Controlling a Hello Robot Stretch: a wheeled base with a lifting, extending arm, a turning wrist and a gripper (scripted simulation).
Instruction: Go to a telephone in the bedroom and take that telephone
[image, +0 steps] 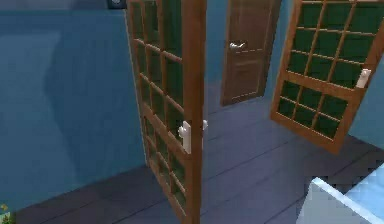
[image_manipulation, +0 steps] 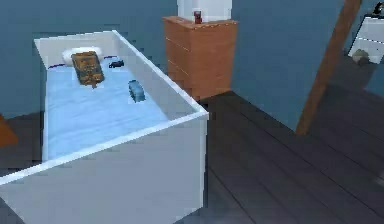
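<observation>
You should bring the base close along the bed (image_manipulation: 130, 180) and stop beside the small blue thing (image_manipulation: 136, 91) lying on it, probably the telephone, before you reach out; the state of the hand I cannot tell.

Was a home bedroom, white-framed bed (image_manipulation: 112, 188) with blue sheet (image_manipulation: 92, 112), wooden dresser (image_manipulation: 203, 56) that stood against a blue wall (image_manipulation: 275, 55), glass-paned wooden doors (image: 165, 100), dark plank floor (image_manipulation: 290, 172).
</observation>
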